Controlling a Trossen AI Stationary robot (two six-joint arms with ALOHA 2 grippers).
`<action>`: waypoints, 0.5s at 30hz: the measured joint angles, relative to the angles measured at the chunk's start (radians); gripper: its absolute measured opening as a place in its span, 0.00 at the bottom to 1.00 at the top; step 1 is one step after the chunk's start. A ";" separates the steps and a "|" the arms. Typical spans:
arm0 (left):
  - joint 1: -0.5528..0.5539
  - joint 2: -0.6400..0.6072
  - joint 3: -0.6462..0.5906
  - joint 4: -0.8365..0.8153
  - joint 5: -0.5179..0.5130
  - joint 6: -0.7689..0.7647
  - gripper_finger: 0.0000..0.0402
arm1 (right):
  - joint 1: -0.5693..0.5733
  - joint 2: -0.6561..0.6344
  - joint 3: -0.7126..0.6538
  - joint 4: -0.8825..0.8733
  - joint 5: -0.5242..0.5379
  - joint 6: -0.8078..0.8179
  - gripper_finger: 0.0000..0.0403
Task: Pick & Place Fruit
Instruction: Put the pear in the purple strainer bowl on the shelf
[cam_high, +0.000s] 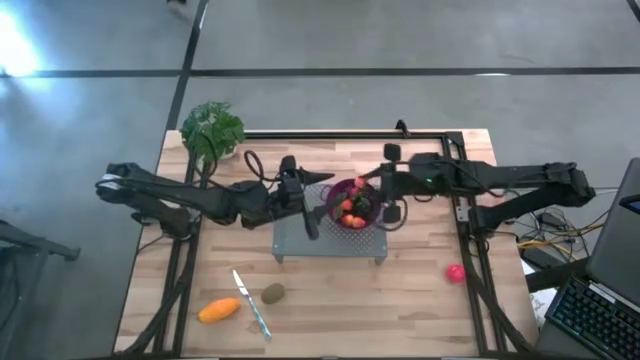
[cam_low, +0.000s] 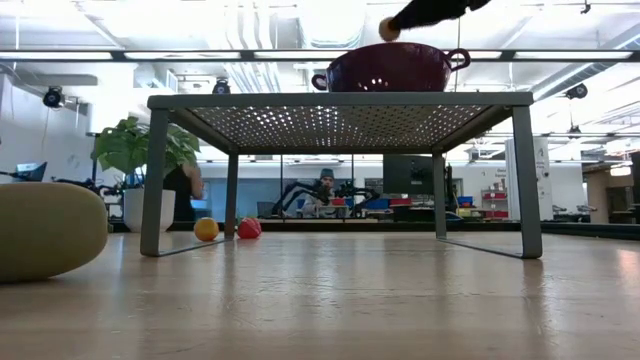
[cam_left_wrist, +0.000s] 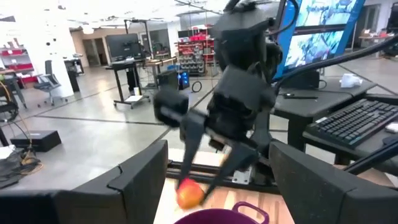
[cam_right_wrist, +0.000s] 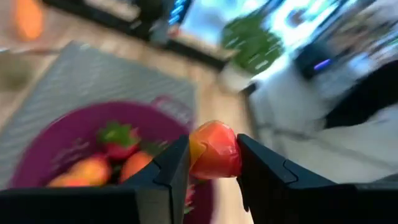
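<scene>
A purple colander bowl (cam_high: 352, 205) stands on a metal mesh rack (cam_high: 300, 240) at mid-table and holds strawberries (cam_right_wrist: 118, 140) and other small fruit. My right gripper (cam_right_wrist: 214, 171) hovers over the bowl's far rim, shut on a small red-orange fruit (cam_right_wrist: 214, 150), which also shows in the low view (cam_low: 388, 28). My left gripper (cam_high: 310, 218) is open, over the rack just left of the bowl. An elongated orange fruit (cam_high: 218, 310) and a brown-green oval (cam_high: 272, 293) lie near the table's near-left edge. A pink-red ball (cam_high: 455, 272) lies to the right. My right gripper pinches the small red-orange fruit (cam_right_wrist: 217, 158) between its two fingers, one on each side of it. The fingers (cam_left_wrist: 189, 134) slant down from the table's right. The fruit is lifted clear, above the bowl's rim (cam_left_wrist: 236, 214).
A slim knife (cam_high: 252, 305) lies between the orange fruit and the oval. A leafy potted plant (cam_high: 212, 128) stands at the far-left corner. In the low view two small balls, orange (cam_low: 206, 229) and red (cam_low: 248, 228), rest on the table beyond the rack.
</scene>
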 joint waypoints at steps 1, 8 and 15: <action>0.000 -0.002 0.000 -0.004 0.000 0.008 0.71 | -0.010 0.024 0.027 -0.041 -0.040 0.015 0.29; 0.000 -0.031 0.000 -0.048 -0.026 0.018 0.71 | -0.023 0.162 0.176 -0.209 -0.092 0.038 0.27; 0.000 -0.057 0.000 -0.104 -0.041 0.012 0.71 | -0.022 0.249 0.225 -0.269 -0.093 0.044 0.30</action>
